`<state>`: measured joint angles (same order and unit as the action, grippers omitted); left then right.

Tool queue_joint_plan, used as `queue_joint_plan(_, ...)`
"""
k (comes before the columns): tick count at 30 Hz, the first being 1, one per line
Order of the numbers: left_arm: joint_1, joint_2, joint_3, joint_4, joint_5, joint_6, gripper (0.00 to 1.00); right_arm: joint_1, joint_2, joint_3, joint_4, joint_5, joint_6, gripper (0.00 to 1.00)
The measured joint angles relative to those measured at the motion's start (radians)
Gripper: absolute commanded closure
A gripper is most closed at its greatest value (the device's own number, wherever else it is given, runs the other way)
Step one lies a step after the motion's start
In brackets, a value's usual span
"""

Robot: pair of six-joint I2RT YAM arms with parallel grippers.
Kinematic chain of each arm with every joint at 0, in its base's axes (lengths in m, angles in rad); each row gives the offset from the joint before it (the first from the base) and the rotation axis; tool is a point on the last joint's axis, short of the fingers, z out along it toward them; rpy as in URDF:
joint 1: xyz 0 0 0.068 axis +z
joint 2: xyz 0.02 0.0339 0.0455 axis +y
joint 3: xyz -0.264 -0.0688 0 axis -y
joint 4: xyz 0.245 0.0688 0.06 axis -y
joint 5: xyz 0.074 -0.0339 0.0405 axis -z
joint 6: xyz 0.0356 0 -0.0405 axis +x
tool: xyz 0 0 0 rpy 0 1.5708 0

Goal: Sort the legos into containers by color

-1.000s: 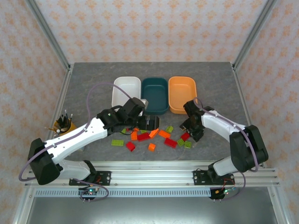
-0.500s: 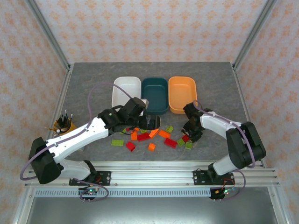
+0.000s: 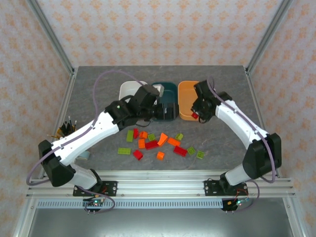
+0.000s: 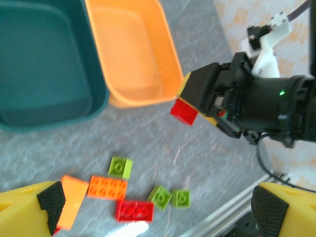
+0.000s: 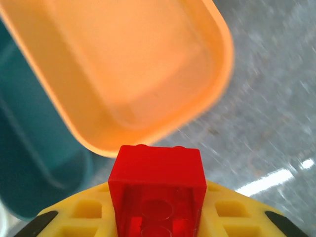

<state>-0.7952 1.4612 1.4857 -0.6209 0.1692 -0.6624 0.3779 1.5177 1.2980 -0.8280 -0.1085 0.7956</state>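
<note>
Since a second ago: the right end effector (image 3: 198, 114) has left the loose bricks (image 3: 151, 144) and risen toward 12 o'clock. It now hangs at the 5 o'clock corner of the orange tub (image 3: 186, 101), pinched narrow on a red brick (image 5: 157, 180). That brick's old spot at the 3 o'clock end of the scatter is bare. The left end effector (image 3: 162, 110) has also gone from above the pile toward 12 o'clock and is now over the near wall of the teal tub (image 3: 169, 88). Its pads (image 4: 51, 200) stand wide apart with nothing between them. Its move uncovers a green and a red brick on the pile's 10 o'clock side.

Edges: the red brick hangs at the orange tub's near rim; whether it clears the rim I cannot tell. White tub (image 3: 127, 91), teal and orange stand in a row, teal and orange rim to rim. The remaining bricks lie at 6 o'clock of the tubs, apart from them.

Room: grey tabletop (image 3: 232, 81) lies bare at 3 o'clock of the orange tub, with a bare strip at 12 o'clock behind the row. A pen pot (image 3: 65, 131) stands at 9 o'clock, near the left arm.
</note>
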Motion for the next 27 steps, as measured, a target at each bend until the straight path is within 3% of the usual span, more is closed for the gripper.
queue_joint_plan(11,0.111,0.194,0.169,-0.031,0.006,-0.023,0.01,-0.130,0.518,0.364,-0.030,-0.067,-0.126,0.64)
queue_joint_plan(15,0.117,0.196,0.169,-0.057,0.005,-0.037,0.01,-0.146,0.622,0.448,-0.074,-0.084,-0.156,0.48)
queue_joint_plan(19,0.117,0.171,0.129,-0.077,-0.009,-0.053,0.01,-0.148,0.633,0.508,-0.109,-0.090,-0.183,0.36)
queue_joint_plan(23,0.123,0.095,0.042,-0.140,-0.053,-0.071,0.02,-0.130,0.573,0.512,-0.122,-0.069,-0.215,0.35)
queue_joint_plan(27,0.162,-0.037,-0.112,-0.209,-0.099,-0.080,0.02,-0.050,0.381,0.422,-0.084,-0.035,-0.264,0.35)
